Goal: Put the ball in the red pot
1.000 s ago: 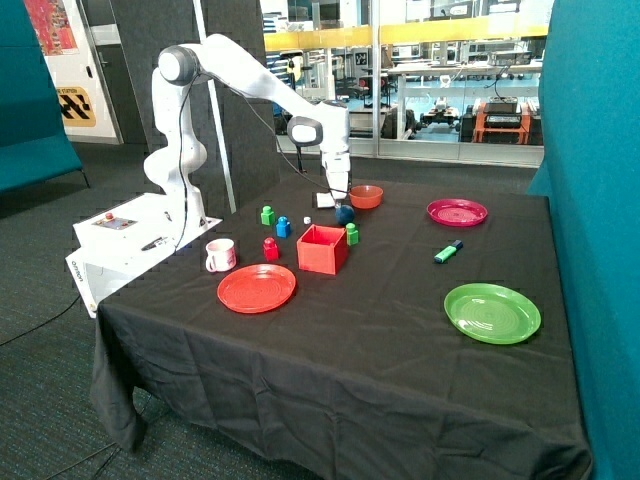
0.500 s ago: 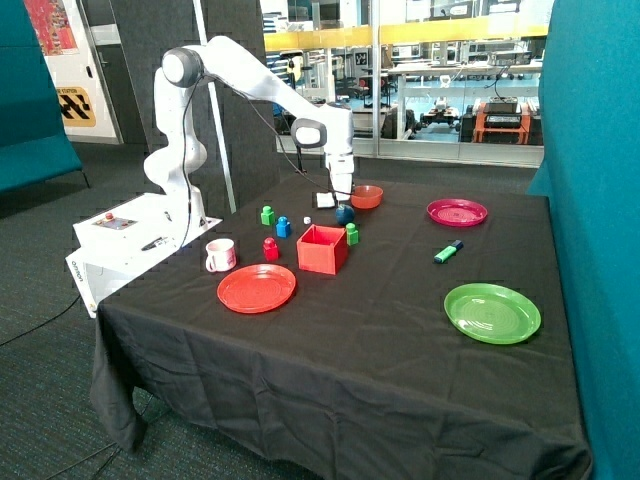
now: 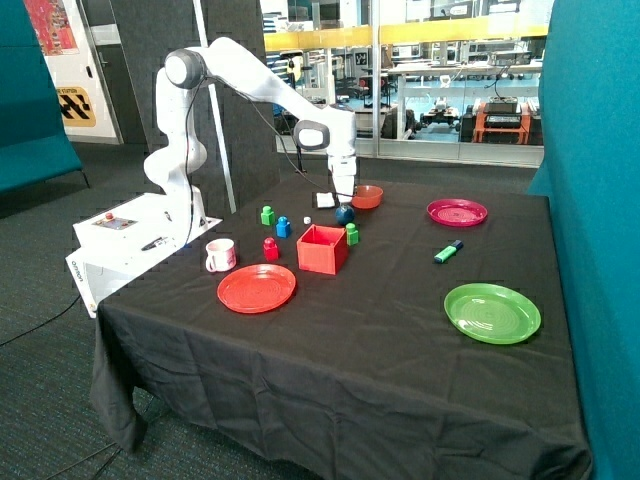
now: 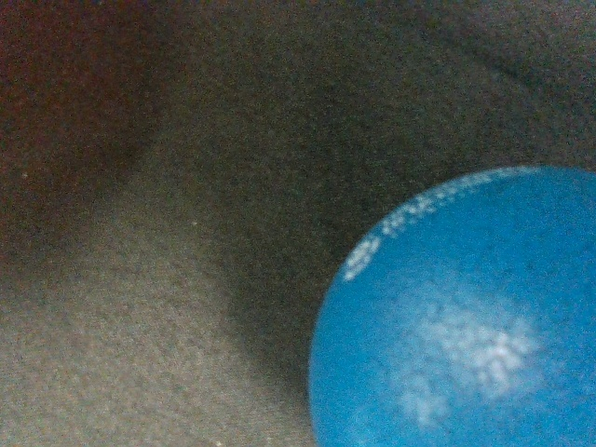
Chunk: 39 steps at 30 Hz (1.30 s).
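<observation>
While down at ball (image 3: 345, 213) | gripper (image 3: 344, 203) grip unclear | ball on table (image 3: 400, 340) behind pot (image 3: 322, 249), toward far edge

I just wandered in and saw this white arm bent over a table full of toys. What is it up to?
The white robot arm's gripper is down right at a small dark blue ball on the black tablecloth, next to a round orange bowl. Its wrist camera shows the ball very close, resting on the cloth. The red square box that the ball should go into stands nearby, in front of the ball, so the ball is not in it yet.
</observation>
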### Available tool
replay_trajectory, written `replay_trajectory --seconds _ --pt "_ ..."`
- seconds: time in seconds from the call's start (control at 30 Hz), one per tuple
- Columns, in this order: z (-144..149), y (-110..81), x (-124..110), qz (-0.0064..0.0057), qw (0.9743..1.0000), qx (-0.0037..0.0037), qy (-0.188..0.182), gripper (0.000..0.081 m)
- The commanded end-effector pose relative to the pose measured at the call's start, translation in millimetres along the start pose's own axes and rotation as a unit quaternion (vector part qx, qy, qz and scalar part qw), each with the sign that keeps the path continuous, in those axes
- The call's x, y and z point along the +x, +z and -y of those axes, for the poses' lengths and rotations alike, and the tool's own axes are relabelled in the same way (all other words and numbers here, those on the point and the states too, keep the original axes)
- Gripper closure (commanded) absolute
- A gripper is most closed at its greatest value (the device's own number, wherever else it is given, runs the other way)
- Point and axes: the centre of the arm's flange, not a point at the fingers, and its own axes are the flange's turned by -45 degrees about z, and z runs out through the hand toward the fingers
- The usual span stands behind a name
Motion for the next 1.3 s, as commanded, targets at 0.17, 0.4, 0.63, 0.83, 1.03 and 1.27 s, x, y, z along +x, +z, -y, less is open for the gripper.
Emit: replay_trajectory --seconds 0.17,0.4,0.63,0.83,1.03,1.27 --pt "9 3.6 2 -0.0004 1.0000 0.00013 -0.004 0.0033" --pt "6 2.9 4 -0.0004 1.0000 0.00013 -0.002 0.0037" --pt "1 6.8 3 -0.0004 1.0000 0.00014 0.002 0.0037" --pt "0 12.5 1 -0.0004 1.0000 0.00014 0.004 0.0037" --pt "1 16.8 1 -0.0004 1.0000 0.00014 0.004 0.0041" --pt "1 18.1 4 -0.0004 1.0000 0.00014 0.005 0.0040"
